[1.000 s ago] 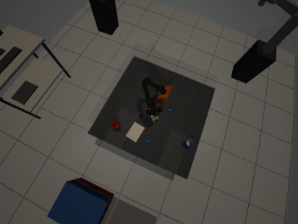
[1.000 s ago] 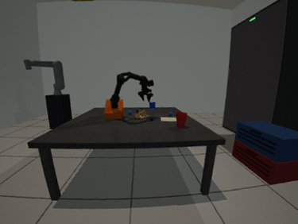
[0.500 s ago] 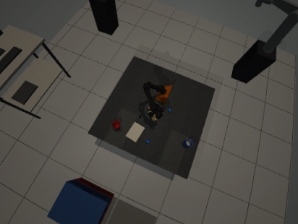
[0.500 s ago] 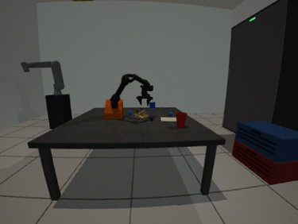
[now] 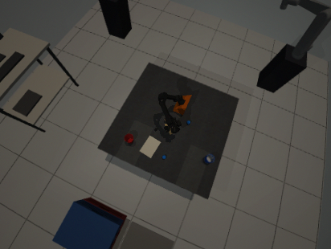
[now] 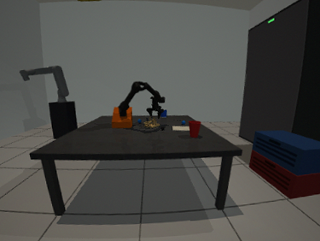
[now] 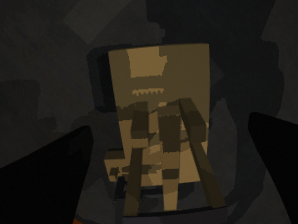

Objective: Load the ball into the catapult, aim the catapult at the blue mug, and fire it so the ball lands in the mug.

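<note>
The wooden catapult (image 6: 152, 124) (image 7: 187, 65) stands on the table near the orange robot base. My gripper (image 6: 154, 116) (image 7: 173, 127) is open and empty, pointing down above the catapult, with a finger at either side of it in the wrist view. The catapult's throwing cup is not visible there. One blue ball (image 5: 188, 122) (image 6: 139, 121) lies on the table beside the catapult, towards the base side. Another blue ball (image 5: 164, 157) (image 6: 183, 122) lies beyond the pale panel. The blue mug (image 5: 209, 159) (image 6: 164, 113) stands near a far corner of the table.
A red cup (image 5: 128, 138) (image 6: 194, 128) stands near the table edge. A flat pale panel (image 5: 150, 146) (image 6: 180, 128) lies between it and the second ball. The orange base (image 5: 186, 100) (image 6: 121, 119) carries the arm. A small dark object (image 6: 162, 128) lies near the catapult.
</note>
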Controlling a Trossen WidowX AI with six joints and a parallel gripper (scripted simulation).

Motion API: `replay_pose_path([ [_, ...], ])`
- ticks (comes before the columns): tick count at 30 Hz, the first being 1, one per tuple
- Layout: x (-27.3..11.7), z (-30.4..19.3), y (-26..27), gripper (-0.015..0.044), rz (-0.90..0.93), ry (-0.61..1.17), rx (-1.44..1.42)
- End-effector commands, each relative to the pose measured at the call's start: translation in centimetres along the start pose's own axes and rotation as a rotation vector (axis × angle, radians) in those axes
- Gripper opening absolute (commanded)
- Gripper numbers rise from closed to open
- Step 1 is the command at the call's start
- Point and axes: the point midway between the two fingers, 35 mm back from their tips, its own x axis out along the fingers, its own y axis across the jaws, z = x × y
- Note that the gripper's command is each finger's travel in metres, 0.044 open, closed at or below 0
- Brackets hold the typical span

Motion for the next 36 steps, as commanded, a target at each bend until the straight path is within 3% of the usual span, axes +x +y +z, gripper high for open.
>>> replay_pose_path([
  [1, 0.9, -0.2, 0.1, 0.044, 0.0, 0.009, -0.007],
  [28, 4.8, -0.5, 0.1, 0.044, -0.002, 0.012, -0.007],
  [36, 4.5, -0.4, 0.0, 0.023, 0.0, 0.006, 0.0],
])
